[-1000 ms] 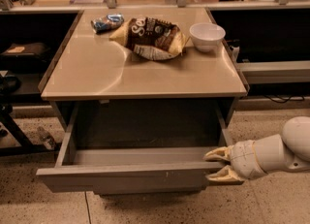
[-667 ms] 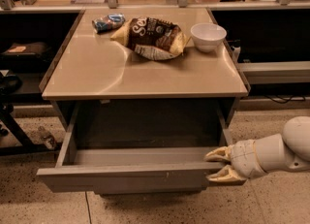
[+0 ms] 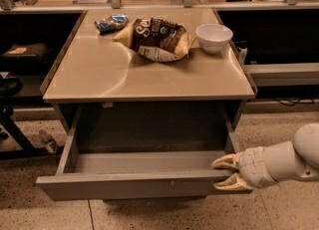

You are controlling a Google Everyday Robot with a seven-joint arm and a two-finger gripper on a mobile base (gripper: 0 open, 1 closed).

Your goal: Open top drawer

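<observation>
The top drawer (image 3: 124,186) is a wide grey drawer under the beige tabletop (image 3: 124,74), pulled far out, and its plain grey tray (image 3: 149,162) is bare. My gripper (image 3: 224,173) comes in from the right, at the right end of the drawer's front panel. One pale fingertip (image 3: 223,162) lies inside the drawer and the other in front of the panel, so the jaws clasp the panel's top edge.
On the tabletop lie a brown snack bag (image 3: 157,37), a small blue can (image 3: 110,23) and a white bowl (image 3: 214,37). Dark shelving stands on both sides. A small bottle (image 3: 48,141) lies on the speckled floor at the left.
</observation>
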